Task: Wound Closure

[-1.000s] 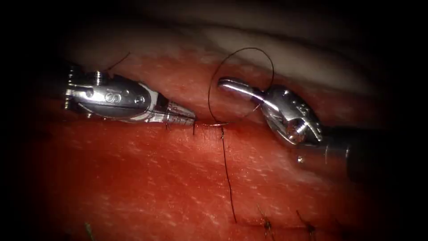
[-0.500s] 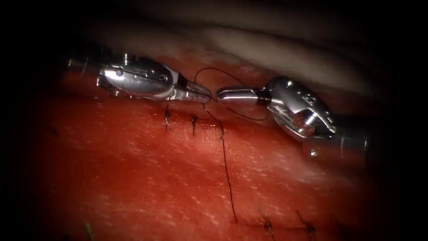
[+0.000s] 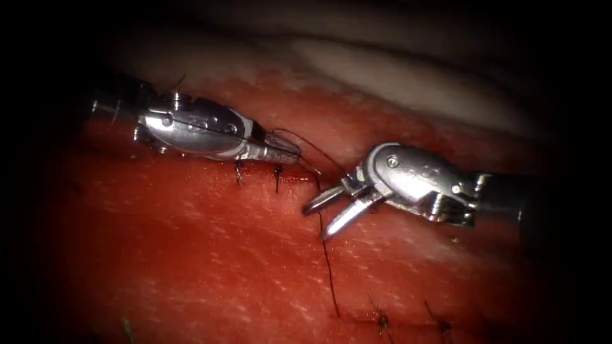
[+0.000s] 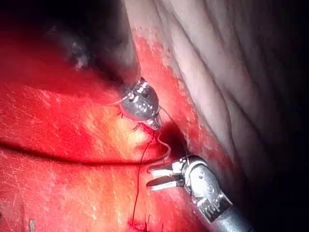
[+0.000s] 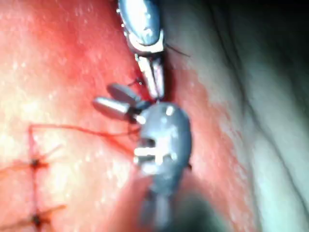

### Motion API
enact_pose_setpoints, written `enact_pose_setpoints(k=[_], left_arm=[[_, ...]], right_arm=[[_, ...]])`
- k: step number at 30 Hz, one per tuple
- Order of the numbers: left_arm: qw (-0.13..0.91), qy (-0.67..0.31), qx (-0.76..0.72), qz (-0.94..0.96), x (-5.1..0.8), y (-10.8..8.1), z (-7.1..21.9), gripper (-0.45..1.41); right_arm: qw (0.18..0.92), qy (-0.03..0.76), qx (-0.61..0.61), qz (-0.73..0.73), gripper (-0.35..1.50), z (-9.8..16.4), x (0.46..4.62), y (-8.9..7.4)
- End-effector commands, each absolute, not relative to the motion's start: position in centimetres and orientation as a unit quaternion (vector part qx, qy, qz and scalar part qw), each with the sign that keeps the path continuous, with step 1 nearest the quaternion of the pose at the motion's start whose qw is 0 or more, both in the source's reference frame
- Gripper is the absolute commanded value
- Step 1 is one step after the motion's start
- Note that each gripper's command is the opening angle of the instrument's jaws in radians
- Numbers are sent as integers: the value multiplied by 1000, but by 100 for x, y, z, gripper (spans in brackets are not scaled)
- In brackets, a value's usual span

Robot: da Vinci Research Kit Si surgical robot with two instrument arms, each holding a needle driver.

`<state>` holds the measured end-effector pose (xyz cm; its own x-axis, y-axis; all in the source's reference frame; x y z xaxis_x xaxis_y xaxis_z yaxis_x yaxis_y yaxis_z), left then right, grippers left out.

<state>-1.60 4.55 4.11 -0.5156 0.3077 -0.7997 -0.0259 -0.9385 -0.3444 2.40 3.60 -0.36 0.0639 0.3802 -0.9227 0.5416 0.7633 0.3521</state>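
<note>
Left gripper (image 3: 288,148) clenched on thread (image 3: 326,255); right gripper (image 3: 322,218) released, empty.

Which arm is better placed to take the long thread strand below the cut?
Right, probably: the right tool has open jaws beside that thread; the left tool is shut on thread.

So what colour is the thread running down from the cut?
Dark, near black, the thread shows best in the endoscope view.
</note>
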Motion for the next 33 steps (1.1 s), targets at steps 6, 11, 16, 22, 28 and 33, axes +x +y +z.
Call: enact_pose_setpoints(k=[6,11,16,22,28,33], left_arm=[[95,-147,-482,859,-161,446,415,-35],[93,-148,-481,859,-157,443,414,-35],[91,-149,-480,859,-155,442,414,-35],[90,-149,-479,860,-155,439,416,-35],[89,-150,-479,860,-152,438,416,-35],[88,-150,-479,860,-151,437,415,-35]], right_arm=[[655,654,351,-142,42,-31,254,363],[646,648,366,-172,49,-33,252,360],[637,643,374,-201,52,-31,254,346],[640,631,381,-216,64,-19,253,323],[645,626,379,-222,61,-11,261,308],[646,613,393,-230,-35,-9,263,309]])
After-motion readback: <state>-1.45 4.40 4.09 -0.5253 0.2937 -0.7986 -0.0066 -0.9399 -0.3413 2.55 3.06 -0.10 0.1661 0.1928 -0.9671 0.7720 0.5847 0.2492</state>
